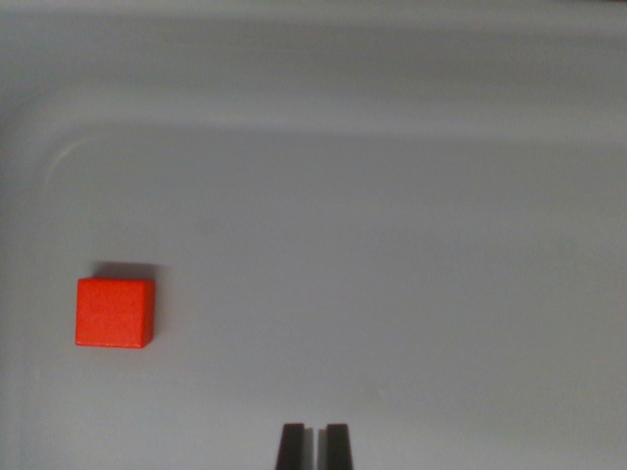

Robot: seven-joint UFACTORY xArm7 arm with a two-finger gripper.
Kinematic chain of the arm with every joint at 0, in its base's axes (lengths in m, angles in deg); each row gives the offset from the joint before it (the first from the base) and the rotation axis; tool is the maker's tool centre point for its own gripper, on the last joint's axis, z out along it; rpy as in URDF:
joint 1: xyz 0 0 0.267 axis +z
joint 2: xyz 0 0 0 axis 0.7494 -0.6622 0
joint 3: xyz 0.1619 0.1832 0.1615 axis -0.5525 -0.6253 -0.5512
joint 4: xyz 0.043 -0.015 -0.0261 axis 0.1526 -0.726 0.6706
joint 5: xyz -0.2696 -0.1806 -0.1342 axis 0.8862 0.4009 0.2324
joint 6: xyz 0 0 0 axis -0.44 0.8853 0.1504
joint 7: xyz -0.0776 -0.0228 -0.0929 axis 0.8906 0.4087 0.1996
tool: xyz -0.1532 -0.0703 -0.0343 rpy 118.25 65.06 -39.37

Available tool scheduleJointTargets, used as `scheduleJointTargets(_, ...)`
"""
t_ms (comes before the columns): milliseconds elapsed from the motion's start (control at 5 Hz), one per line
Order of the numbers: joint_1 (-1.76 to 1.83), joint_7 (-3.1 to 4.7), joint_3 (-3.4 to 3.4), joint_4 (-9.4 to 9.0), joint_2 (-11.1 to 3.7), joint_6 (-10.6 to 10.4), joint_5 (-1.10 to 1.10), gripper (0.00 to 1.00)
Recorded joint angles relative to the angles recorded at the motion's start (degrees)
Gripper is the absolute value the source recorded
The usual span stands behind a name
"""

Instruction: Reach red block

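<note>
A small red block (116, 312) lies on the pale grey floor of a tray, at the wrist view's left and a little below mid-height. My gripper (314, 446) shows only as two dark fingertips at the bottom edge, near the centre. They stand almost together with a thin gap and nothing between them. The block is well off to the left of the fingertips and apart from them.
The white tray's (294, 108) curved wall runs across the top of the view and bends down along the left side near the block. Bare tray floor spreads to the right of the block and above the fingertips.
</note>
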Motion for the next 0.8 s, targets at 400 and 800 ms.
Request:
scheduleJointTargets(400, 0.63, 0.05, -0.47, -1.10, -1.45, -2.46, 0.14, 0.00)
scheduleJointTargets(800, 1.28, 0.10, -0.97, -2.26, -2.97, -5.05, 0.29, 0.00)
